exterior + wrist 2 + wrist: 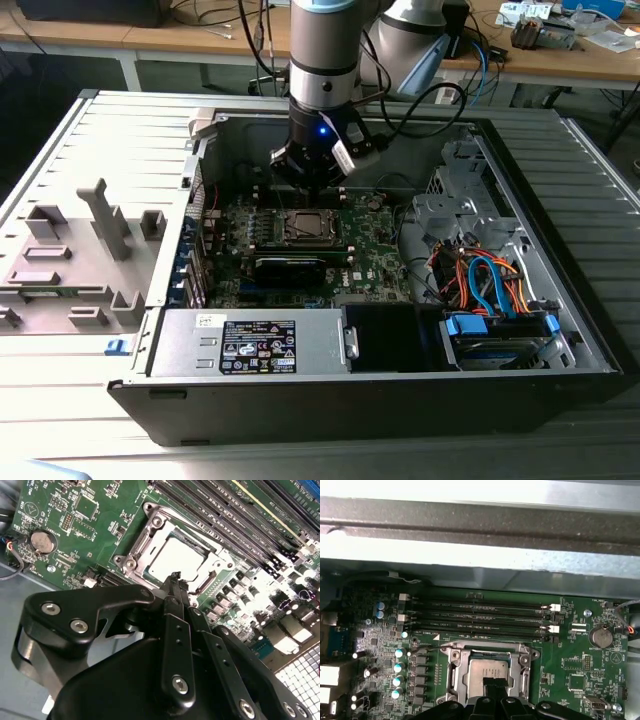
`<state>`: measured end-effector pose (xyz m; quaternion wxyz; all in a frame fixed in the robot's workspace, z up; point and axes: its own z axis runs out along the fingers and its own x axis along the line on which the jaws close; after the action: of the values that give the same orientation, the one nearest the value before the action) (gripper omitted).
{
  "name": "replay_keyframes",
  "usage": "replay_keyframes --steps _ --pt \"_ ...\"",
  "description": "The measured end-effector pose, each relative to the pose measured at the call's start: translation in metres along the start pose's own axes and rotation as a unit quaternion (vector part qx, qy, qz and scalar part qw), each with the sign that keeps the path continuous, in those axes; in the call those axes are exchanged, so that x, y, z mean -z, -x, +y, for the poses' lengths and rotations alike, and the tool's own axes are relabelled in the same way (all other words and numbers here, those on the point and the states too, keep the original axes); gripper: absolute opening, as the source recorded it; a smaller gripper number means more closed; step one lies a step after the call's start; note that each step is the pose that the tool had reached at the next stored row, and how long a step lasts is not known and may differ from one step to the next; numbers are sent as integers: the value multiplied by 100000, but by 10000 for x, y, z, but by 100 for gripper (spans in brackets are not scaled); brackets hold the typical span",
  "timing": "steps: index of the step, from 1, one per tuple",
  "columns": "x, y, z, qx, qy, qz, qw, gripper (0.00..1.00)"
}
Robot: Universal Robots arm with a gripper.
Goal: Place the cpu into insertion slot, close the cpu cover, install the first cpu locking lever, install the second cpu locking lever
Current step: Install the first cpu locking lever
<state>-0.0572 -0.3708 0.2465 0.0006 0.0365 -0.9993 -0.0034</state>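
Note:
The cpu, a flat square chip with a silver top, lies in the insertion slot on the green board. The cpu cover, a silver frame with a window, lies flat around the chip. A thin wire lever sticks out beside the socket. My gripper hangs just above the socket, its black fingers pressed together at the tip with nothing between them, over one edge of the chip.
Long memory slots run beside the socket, near the case wall. A coin battery sits on the board. A black block, a power supply and a drive cage with cables fill the case. A grey fixture lies outside.

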Motion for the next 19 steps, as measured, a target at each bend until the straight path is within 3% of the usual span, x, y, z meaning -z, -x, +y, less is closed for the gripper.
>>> replay_keyframes --steps 8,19 --pt "64 0 2 -11 25 -15 100000 11" --pt "67 -12 -56 -13 12 -7 100000 11"
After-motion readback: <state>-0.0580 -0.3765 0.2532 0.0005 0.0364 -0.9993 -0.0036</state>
